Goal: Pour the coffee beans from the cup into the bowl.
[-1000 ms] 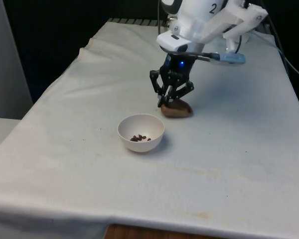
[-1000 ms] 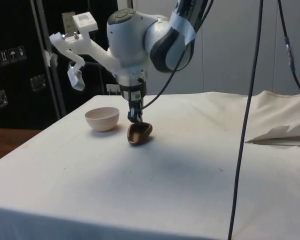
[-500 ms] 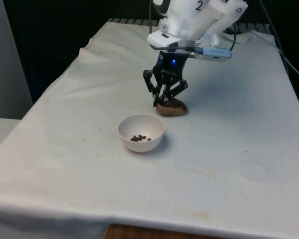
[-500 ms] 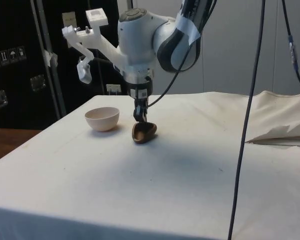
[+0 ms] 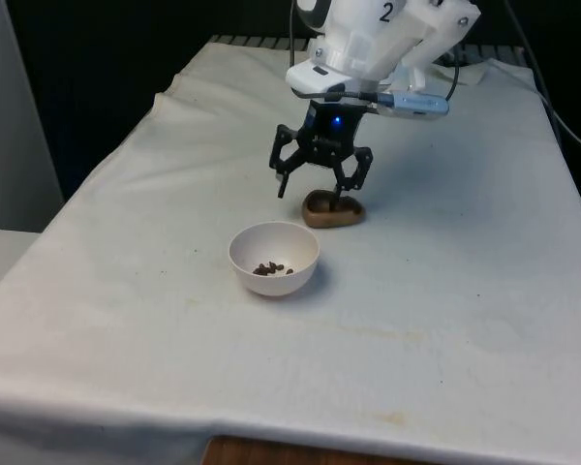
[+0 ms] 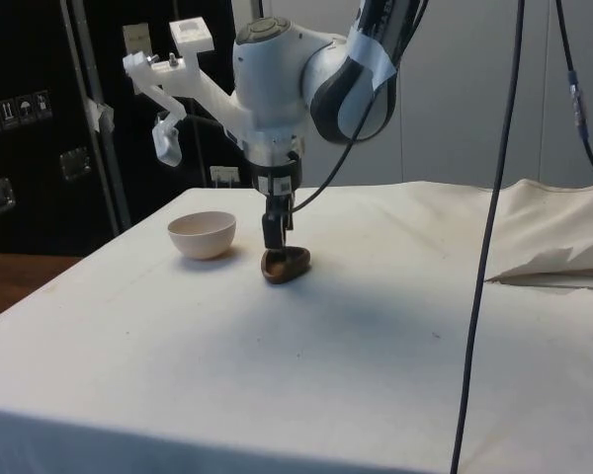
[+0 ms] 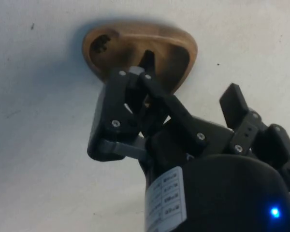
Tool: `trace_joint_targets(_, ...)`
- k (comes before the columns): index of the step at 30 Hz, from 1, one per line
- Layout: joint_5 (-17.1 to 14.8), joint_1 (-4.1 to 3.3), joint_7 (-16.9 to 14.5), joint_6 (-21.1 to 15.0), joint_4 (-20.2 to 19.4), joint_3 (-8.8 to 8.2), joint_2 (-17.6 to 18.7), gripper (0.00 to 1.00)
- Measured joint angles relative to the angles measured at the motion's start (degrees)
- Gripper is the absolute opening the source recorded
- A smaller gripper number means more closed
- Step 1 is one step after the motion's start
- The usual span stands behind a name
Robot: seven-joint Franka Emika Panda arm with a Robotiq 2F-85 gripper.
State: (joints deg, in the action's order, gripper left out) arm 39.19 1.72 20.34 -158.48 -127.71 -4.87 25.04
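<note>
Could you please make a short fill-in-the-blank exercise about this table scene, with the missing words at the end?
1. The coffee beans lie inside the white ____.
2. The hand is ____, with its fingers spread above the brown cup.
3. The brown cup rests on the white ____.
4. In the front view, the bowl stands nearer to the camera than the ____.

Missing words: bowl; open; cloth; cup
</note>
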Motion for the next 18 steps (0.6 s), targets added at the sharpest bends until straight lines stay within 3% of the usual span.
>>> trace_joint_targets(3, 0.0, 0.0, 0.0, 0.0, 0.1, 0.0, -0.1, 0.99)
trace_joint_targets(18, -1.5, 0.0, -2.0, 2.4, -1.8, -0.06, -6.2, 1.0)
